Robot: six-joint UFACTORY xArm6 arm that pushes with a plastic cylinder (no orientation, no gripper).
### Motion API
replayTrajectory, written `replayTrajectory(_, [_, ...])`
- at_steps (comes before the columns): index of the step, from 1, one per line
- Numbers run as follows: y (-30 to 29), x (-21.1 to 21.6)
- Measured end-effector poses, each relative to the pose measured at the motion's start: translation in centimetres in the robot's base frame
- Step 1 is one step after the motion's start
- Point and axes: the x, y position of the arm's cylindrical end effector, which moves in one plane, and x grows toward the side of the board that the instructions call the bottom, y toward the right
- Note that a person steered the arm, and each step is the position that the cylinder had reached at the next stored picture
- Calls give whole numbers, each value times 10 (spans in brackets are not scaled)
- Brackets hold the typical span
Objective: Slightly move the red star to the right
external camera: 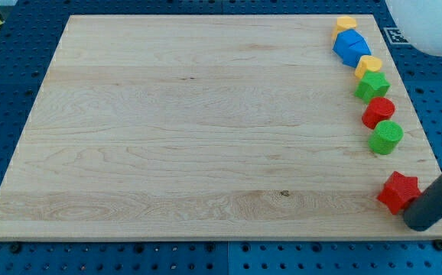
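The red star (398, 192) lies near the wooden board's bottom right corner. My rod comes in from the view's right, and my tip (417, 223) rests on the board just below and right of the star, touching or almost touching its right side. My rod hides a little of the star's lower right side.
A column of blocks runs down the board's right edge: a yellow block (346, 24), a blue block (351, 47), a yellow block (368, 66), a green star (372, 85), a red block (378, 112) and a green cylinder (387, 137). The board's right edge (435, 164) is close.
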Motion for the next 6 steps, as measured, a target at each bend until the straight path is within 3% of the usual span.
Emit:
replayTrajectory(2, [-7, -26])
replayTrajectory(6, [-56, -24])
